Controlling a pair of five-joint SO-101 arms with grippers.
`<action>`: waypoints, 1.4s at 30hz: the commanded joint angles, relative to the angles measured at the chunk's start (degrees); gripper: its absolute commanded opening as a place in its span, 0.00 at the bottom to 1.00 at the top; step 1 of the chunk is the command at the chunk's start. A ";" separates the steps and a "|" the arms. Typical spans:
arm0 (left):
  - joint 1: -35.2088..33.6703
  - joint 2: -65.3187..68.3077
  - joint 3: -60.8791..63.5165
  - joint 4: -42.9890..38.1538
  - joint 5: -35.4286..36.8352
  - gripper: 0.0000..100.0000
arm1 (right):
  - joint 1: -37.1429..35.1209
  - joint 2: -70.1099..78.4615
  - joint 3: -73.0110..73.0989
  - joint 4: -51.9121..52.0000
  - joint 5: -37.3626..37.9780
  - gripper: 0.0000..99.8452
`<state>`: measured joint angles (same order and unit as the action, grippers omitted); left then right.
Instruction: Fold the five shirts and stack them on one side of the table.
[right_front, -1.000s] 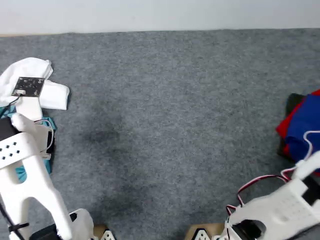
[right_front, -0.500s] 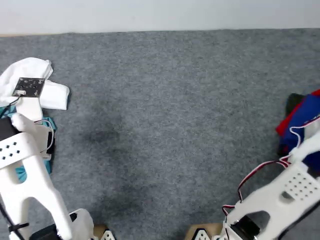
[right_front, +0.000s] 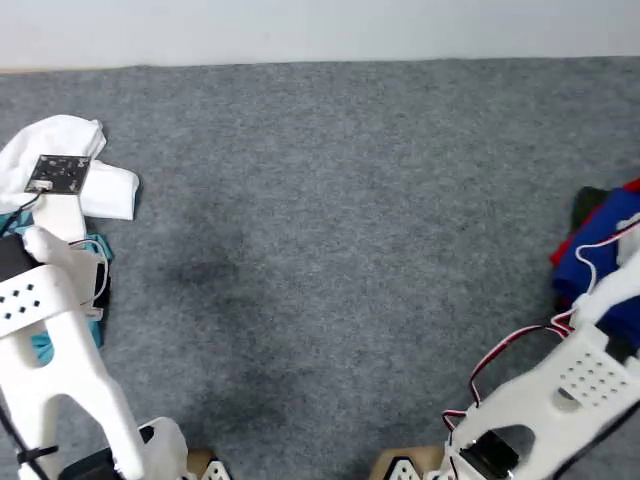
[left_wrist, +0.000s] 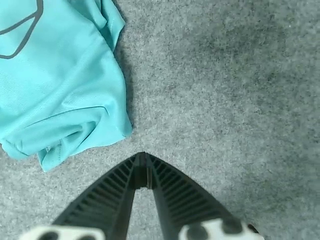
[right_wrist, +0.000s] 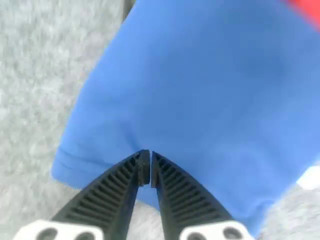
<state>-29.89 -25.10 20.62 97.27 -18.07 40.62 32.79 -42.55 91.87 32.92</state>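
Blue shirt (right_wrist: 200, 90) lies on a red shirt (right_front: 563, 252) at the right side of the table (right_front: 350, 200). The right end effector (right_wrist: 145, 167) is clenched over its near edge, with no cloth visibly pinched. Left end effector (left_wrist: 145, 172) is also clenched, above bare table beside the teal shirt (left_wrist: 55, 85). The fabric looks soft, light and limp, likely to sag and slide, so best pinched at a hem corner or shoulder seam.

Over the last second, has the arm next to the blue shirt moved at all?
Yes. In the high view the right arm has swung away from the near table edge, farther over the blue shirt, which has shifted a little to the left.
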 joint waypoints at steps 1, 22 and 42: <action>0.44 -1.76 -0.48 0.35 0.53 0.00 | -0.66 -4.53 -2.90 -5.41 -0.09 0.01; 0.44 -1.76 -0.66 0.44 0.53 0.00 | 1.89 10.24 -5.89 -26.15 -0.35 0.01; 0.44 -1.76 -0.84 1.85 0.53 0.00 | -8.13 1.01 -1.93 10.42 -5.19 0.01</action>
<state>-29.89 -25.10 20.62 98.24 -18.07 33.05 37.27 -46.77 100.13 29.85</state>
